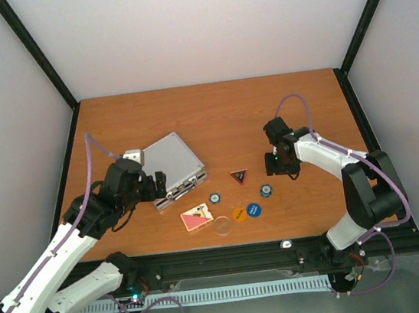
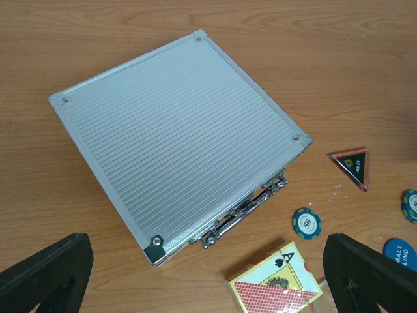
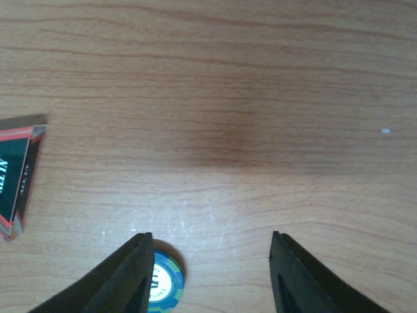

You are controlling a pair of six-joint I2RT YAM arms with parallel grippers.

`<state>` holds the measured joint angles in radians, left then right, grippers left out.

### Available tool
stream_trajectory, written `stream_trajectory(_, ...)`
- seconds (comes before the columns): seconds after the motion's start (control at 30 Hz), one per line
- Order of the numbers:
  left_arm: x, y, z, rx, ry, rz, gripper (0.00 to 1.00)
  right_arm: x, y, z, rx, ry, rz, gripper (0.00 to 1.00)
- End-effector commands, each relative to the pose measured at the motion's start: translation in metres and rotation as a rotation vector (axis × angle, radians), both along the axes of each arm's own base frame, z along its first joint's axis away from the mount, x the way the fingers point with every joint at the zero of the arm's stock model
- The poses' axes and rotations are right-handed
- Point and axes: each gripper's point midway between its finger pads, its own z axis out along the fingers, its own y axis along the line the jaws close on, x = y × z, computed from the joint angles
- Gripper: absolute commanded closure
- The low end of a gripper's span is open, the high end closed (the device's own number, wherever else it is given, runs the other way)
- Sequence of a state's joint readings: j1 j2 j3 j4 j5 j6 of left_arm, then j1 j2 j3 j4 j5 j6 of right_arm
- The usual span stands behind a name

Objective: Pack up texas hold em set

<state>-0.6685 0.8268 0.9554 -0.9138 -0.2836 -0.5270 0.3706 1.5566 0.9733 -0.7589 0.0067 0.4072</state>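
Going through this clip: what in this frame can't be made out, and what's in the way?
The case: inside hidden by its shut lid, top and left wrist views.
The card deck: cut off by the left wrist view's bottom edge.
The chip: right wrist view, partly behind the left pincer, cut by the bottom edge.
The triangle: cut by the right wrist view's left edge.

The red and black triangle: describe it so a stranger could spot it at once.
On the brown wooden table, start at the closed ribbed silver aluminium case on the left. Just right of it, toward the table's middle, lies the red and black triangle, apart from the case. It is the only three-cornered piece, red-rimmed with a black face; the blue and white chips near it are round.
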Motion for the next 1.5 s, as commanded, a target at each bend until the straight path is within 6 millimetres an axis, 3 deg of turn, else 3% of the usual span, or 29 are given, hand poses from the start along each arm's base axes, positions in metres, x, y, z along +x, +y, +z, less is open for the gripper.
stream_trajectory(0.0,0.002,-0.002,0.004,-0.01,-0.018,-0.007,0.0,0.008,0.006,0.002,0.019,-0.023,0.004,0.41)
stream_trajectory(0.03,0.002,-0.002,0.004,-0.008,-0.017,-0.009,0.0,0.008,0.008,0.001,0.027,-0.018,0.007,0.37)
stream_trajectory(0.17,0.004,-0.003,0.006,0.006,-0.015,-0.012,0.0,0.012,0.01,-0.001,0.034,-0.029,0.005,0.01)
stream_trajectory(0.2,0.004,-0.003,0.007,0.007,-0.017,-0.01,0.0,0.014,0.01,0.0,0.033,-0.035,0.004,0.0)
stream_trajectory(0.73,0.013,-0.008,0.007,0.018,-0.008,0.001,0.0,0.04,0.002,0.02,-0.036,-0.138,0.016,0.0)
stream_trajectory(1.0,0.02,-0.01,0.001,0.05,0.001,0.001,0.0,0.073,0.005,0.062,-0.032,-0.44,0.076,0.0)
stream_trajectory(1.13,0.023,-0.006,-0.001,0.074,-0.002,0.02,0.0,0.081,0.008,0.069,-0.042,-0.482,0.091,0.0)
stream_trajectory(1.3,0.024,-0.007,-0.006,0.075,0.007,0.023,0.0,0.083,0.044,0.074,-0.085,-0.468,0.21,0.0)
stream_trajectory(1.47,0.022,-0.002,-0.004,0.087,0.001,0.038,0.0,0.059,0.115,0.081,-0.012,-0.432,0.366,0.0)
